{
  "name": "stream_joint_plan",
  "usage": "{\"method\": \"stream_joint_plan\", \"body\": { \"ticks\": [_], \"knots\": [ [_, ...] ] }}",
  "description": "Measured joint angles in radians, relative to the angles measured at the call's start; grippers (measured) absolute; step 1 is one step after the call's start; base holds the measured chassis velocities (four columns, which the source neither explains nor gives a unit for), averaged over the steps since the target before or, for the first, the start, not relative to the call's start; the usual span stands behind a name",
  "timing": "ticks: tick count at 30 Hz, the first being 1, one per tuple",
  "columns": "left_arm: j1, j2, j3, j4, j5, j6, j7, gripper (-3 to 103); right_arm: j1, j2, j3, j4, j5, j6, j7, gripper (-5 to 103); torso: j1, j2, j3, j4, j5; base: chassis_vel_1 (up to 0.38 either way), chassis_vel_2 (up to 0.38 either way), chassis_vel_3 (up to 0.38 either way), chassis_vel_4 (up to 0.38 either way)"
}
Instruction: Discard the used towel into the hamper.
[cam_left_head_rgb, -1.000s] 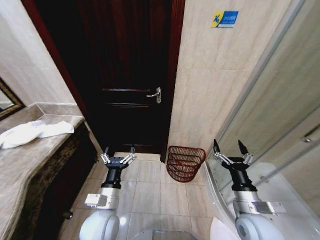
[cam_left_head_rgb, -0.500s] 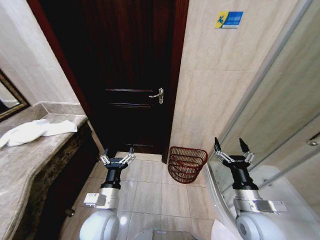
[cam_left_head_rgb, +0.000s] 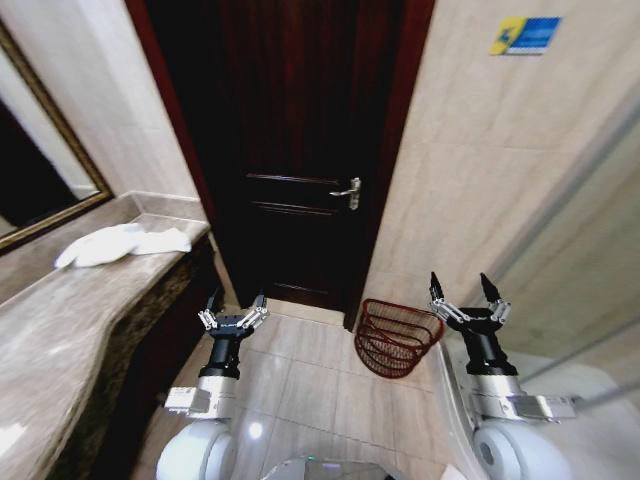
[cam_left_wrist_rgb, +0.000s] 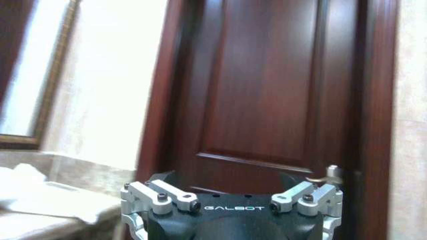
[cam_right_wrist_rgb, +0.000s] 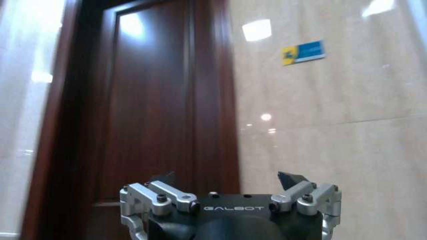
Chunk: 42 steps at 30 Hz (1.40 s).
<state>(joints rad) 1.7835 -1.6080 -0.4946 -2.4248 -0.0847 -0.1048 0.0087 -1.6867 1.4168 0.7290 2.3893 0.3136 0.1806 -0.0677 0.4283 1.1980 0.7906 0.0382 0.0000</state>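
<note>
On the tabletop at far left, towel (cam_left_head_rgb: 122, 244) now nearer the frame's middle than a second ago, the whole view having swung left: camera turn, not a moved towel. Both arms held low in front, left gripper (cam_left_head_rgb: 233, 309) and right gripper (cam_left_head_rgb: 466, 297) spread wide, empty. Hamper (cam_left_head_rgb: 396, 336) on the floor by the door (cam_left_head_rgb: 300, 150). Likely lining up on the towel; pickup not yet begun.

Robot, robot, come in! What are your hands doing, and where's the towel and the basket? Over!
Left gripper, right gripper: open, empty, still. Towel on counter, left. Hamper on floor by door. Nothing blocking.
</note>
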Motion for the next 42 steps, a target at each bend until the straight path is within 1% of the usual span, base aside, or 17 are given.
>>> {"method": "stream_joint_plan", "body": {
  "ticks": [12, 16, 29, 31, 33, 34, 37, 42],
  "knots": [
    [-0.001, 0.0, 0.001, -0.003, 0.004, -0.001, 0.0, 100, -0.002, 0.0, 0.0, 0.003, 0.001, -0.005, -0.003, 100, 0.0, 0.0, 0.0, -0.0001, 0.0002, 0.127, 0.119, 0.124, 0.13],
    [-0.004, 0.0, -0.005, -0.003, 0.0, -0.002, 0.0, 100, 0.001, 0.004, -0.001, 0.003, -0.003, -0.005, 0.026, 100, 0.0, 0.0, 0.0, -0.0001, 0.0002, 0.13, 0.128, 0.116, 0.119],
    [-0.007, 0.0, -0.007, -0.002, -0.001, -0.005, -0.007, 100, -0.01, 0.011, 0.0, 0.011, 0.0, -0.01, 0.015, 100, 0.0, 0.0, 0.0, -0.0002, 0.0, 0.13, 0.125, 0.122, 0.128],
    [-0.008, 0.0, -0.009, -0.002, -0.002, -0.004, -0.019, 100, -0.006, 0.01, 0.001, 0.011, -0.002, -0.011, 0.014, 100, 0.0, 0.0, 0.0, -0.0002, -0.0001, 0.138, 0.125, 0.12, 0.13],
    [-0.011, 0.0, -0.012, 0.0, 0.01, 0.003, -0.066, 100, -0.002, 0.012, -0.002, 0.01, -0.004, -0.01, 0.015, 100, 0.0, 0.0, 0.0, 0.0004, 0.0001, 0.11, 0.116, 0.127, 0.105],
    [-0.011, 0.0, -0.012, 0.0, 0.01, 0.003, -0.066, 100, -0.002, 0.012, -0.002, 0.01, -0.004, -0.01, 0.015, 100, 0.0, 0.0, 0.0, 0.0004, 0.0001, 0.091, 0.099, 0.127, 0.093],
    [-0.014, 0.0, -0.013, 0.005, 0.024, 0.03, -0.136, 97, -0.011, 0.013, -0.002, 0.011, -0.009, -0.017, 0.011, 100, 0.0, 0.0, 0.0, 0.0, 0.0, 0.046, 0.065, 0.068, 0.068],
    [-0.014, 0.0, -0.017, 0.005, 0.019, 0.042, -0.151, 96, -0.009, 0.012, 0.001, 0.015, -0.006, -0.029, 0.008, 100, 0.0, 0.0, 0.0, -0.0004, 0.0, 0.001, 0.006, 0.007, 0.011]
  ]
}}
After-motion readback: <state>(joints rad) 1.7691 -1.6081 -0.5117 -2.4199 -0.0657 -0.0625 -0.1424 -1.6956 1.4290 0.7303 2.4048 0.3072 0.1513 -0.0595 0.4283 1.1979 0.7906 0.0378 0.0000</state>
